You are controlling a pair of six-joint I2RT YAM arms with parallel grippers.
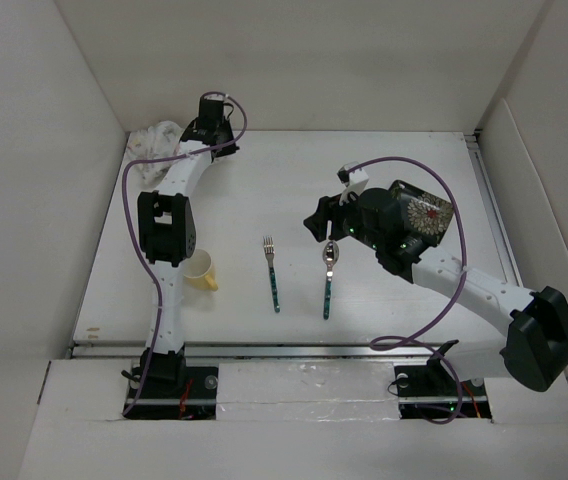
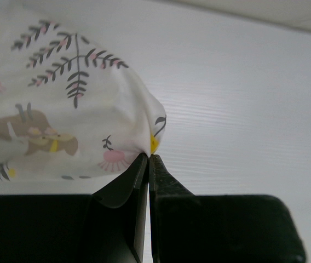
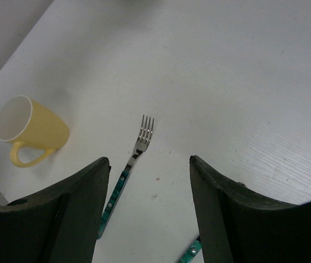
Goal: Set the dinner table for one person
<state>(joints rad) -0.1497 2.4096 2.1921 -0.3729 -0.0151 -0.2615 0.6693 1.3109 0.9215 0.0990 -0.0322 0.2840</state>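
The white dinner table (image 1: 384,170) carries every item. My left gripper (image 1: 197,132) is at the far left corner, shut on a corner of the crumpled placemat (image 1: 157,136). In the left wrist view the fingertips (image 2: 148,157) pinch the animal-and-leaf cloth (image 2: 62,109) and it hangs left of them. My right gripper (image 1: 314,224) is open and empty above mid-table. In the right wrist view its jaws (image 3: 149,161) stand wide apart above a teal-handled fork (image 3: 136,148).
A yellow mug (image 1: 202,270) stands upright near the left arm and also shows in the right wrist view (image 3: 32,129). Fork (image 1: 272,272) and teal-handled spoon (image 1: 329,275) lie parallel mid-table. A patterned plate (image 1: 429,215) sits under the right arm. White walls enclose the table.
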